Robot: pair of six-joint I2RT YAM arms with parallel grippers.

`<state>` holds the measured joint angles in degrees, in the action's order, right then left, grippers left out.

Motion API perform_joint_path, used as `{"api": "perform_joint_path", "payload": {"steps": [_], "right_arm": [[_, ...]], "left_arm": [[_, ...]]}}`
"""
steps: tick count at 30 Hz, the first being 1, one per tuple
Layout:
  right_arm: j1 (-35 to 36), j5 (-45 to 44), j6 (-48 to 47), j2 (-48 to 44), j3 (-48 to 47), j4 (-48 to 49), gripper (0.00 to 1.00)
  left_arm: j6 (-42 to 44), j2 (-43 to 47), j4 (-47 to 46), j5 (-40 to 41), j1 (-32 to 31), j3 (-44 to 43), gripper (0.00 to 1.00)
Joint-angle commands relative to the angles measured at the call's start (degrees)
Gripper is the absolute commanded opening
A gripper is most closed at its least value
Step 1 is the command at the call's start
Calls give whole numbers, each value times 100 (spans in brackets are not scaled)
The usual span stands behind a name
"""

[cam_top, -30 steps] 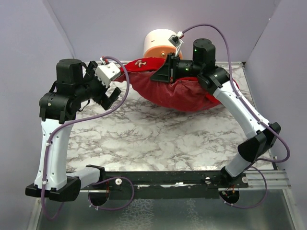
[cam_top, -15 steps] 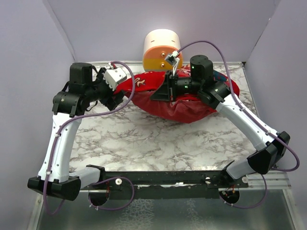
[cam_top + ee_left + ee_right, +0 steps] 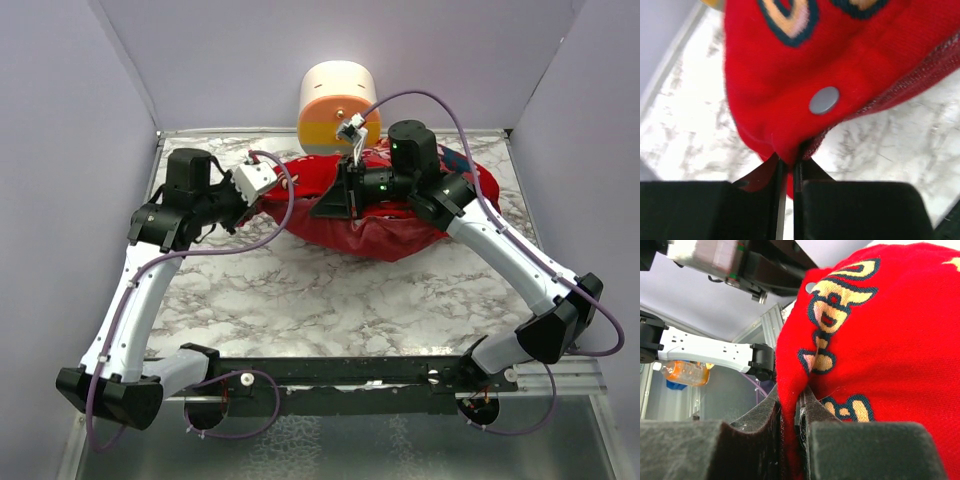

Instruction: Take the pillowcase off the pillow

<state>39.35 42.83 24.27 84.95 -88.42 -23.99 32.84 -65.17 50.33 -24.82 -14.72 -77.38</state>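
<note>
Left hand (image 3: 788, 167), right hand (image 3: 790, 402) (both pinching), one pillowcase (image 3: 380, 235), one cylinder (image 3: 335, 90)

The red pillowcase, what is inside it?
The pillowcase looks plump, but its red fabric hides whatever fills it; no filling shows. Outside, the left tool and the right tool each pinch its cloth.

At bottom centre I see the left gripper (image 3: 788, 167), its black jaws nearly together on a pinched fold of the red pillowcase (image 3: 790, 65). A round grey snap (image 3: 824, 100) sits mid-frame on the fabric, with yellow, dark-edged print along the top. The marble table (image 3: 890, 145) shows on either side.
</note>
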Motion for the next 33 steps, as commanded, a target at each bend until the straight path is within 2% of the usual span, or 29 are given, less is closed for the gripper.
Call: {"api": "perform_joint_path", "payload": {"steps": [1, 4, 7, 10, 13, 17, 21, 25, 29, 33], "right_arm": [[46, 158, -164, -250, -116, -197, 1], [44, -22, -307, -342, -80, -455, 1], [41, -233, -392, -427, -138, -679, 1], [42, -423, -458, -415, -366, -875, 10], [45, -609, -503, -318, -728, -1065, 11], [53, -634, -544, -117, -1286, -1301, 18], [204, -584, -460, 80, -1718, -1315, 41], [647, -853, -502, 361, -2333, -1476, 56], [1177, -1242, -576, 702, -3132, -1715, 61], [1393, -1850, -661, 970, -3787, -2072, 61]], "left_arm": [[-162, 454, -1215, 344, -39, 108, 0], [-207, 578, -1511, 485, -40, 12, 0], [-229, 560, -1446, 501, -39, -498, 0], [-319, 577, -1360, 458, -40, -1032, 0], [-429, 552, -1214, 405, -38, -1655, 0], [-567, 498, -1014, 342, -40, -2374, 0], [-700, 414, -912, 272, -40, -2940, 0], [-953, 285, -955, 174, -38, -3511, 0], [-1220, 82, -962, 63, -37, -3996, 0], [-1361, -21, -878, -80, -28, -4178, 0]]}}
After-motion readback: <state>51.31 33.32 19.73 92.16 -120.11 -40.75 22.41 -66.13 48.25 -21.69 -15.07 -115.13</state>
